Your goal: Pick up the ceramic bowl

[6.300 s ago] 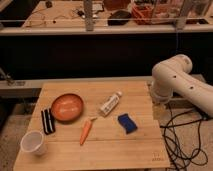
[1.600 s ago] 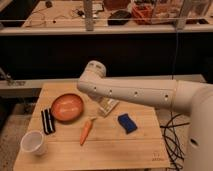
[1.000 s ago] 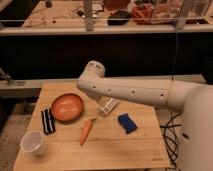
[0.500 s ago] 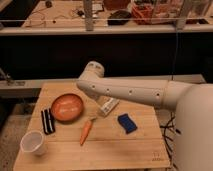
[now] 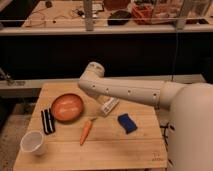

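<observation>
The ceramic bowl point(image 5: 67, 107) is round, shallow and orange-red. It sits upright on the left half of the wooden table point(image 5: 115, 150). My white arm reaches in from the right across the table. My gripper point(image 5: 89, 86) is at the arm's far end, just above and to the right of the bowl's right rim. It holds nothing that I can see. The bowl looks empty.
An orange carrot point(image 5: 86, 131) lies in front of the bowl. A white cup point(image 5: 33, 142) stands at the front left. A black object point(image 5: 47, 121) lies left of the bowl. A white bottle point(image 5: 109, 106) and a blue sponge point(image 5: 127, 123) lie under the arm.
The arm swung from the table's right side over to the bowl. Over the last second it only edged slightly. The bowl and other things have not moved.
</observation>
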You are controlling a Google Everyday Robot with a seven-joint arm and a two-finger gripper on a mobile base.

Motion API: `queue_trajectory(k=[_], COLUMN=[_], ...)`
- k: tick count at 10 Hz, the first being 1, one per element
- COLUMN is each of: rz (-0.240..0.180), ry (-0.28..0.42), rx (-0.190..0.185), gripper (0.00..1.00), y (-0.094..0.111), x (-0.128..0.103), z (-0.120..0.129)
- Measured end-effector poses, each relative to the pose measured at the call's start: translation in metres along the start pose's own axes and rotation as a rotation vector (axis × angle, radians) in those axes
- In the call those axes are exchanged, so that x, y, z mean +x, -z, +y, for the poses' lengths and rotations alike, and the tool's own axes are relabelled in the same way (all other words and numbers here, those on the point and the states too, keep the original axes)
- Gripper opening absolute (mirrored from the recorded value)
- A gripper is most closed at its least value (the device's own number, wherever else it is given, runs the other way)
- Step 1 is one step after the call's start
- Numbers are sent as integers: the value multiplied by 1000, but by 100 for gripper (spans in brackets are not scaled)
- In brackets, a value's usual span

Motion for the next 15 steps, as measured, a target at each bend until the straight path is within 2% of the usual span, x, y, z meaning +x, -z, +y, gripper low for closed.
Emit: queue_trajectory(k=[5, 15], rz=[-7, -40], ry=[48, 151], rx=[25, 34], gripper=[80, 80], y=[-19, -55], x=[9, 10], z=[-10, -35])
